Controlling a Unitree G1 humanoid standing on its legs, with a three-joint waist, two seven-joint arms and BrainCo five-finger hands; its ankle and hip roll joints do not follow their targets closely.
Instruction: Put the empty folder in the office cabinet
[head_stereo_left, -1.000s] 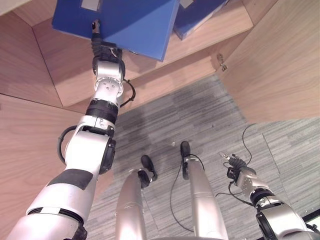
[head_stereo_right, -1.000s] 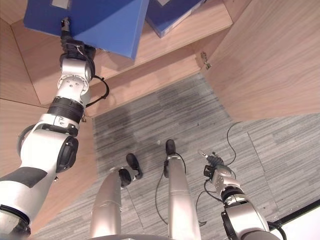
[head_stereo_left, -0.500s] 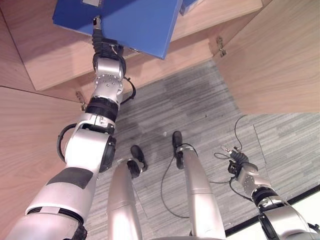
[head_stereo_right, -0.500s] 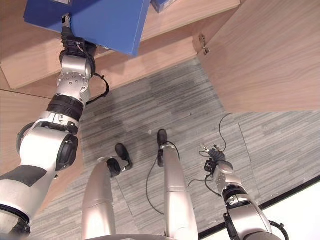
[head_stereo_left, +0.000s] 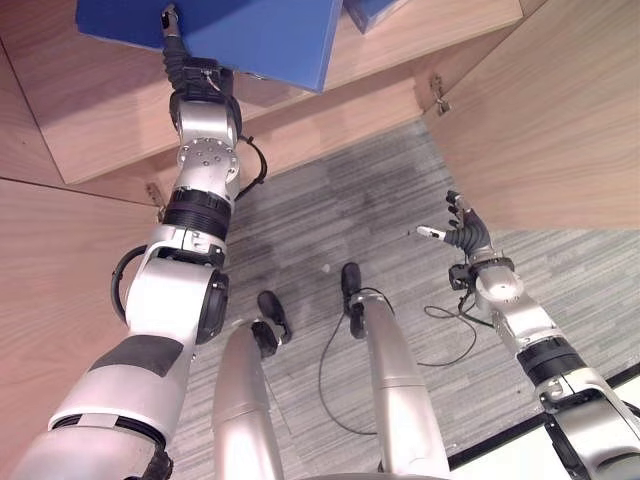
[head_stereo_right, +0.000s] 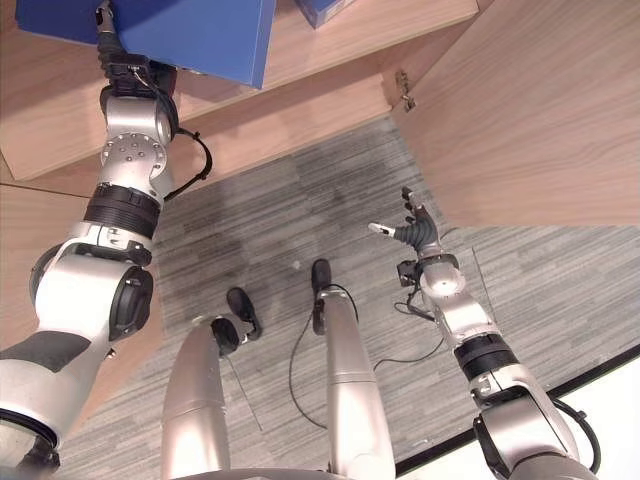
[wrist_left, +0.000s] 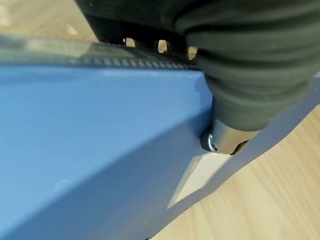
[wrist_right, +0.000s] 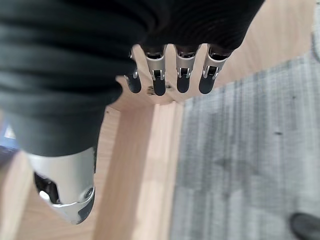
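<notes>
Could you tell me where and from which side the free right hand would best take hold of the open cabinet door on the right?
Probably by its free vertical edge, coming from the robot's front. The cabinet door is a flat wooden panel showing no handle, hinged at the cabinet, so its outer edge is the only graspable part. The right hand, fingers open, is just below its lower edge.

Two blue folders (head_stereo_left: 250, 30), one cabinet (head_stereo_left: 100, 110)
</notes>
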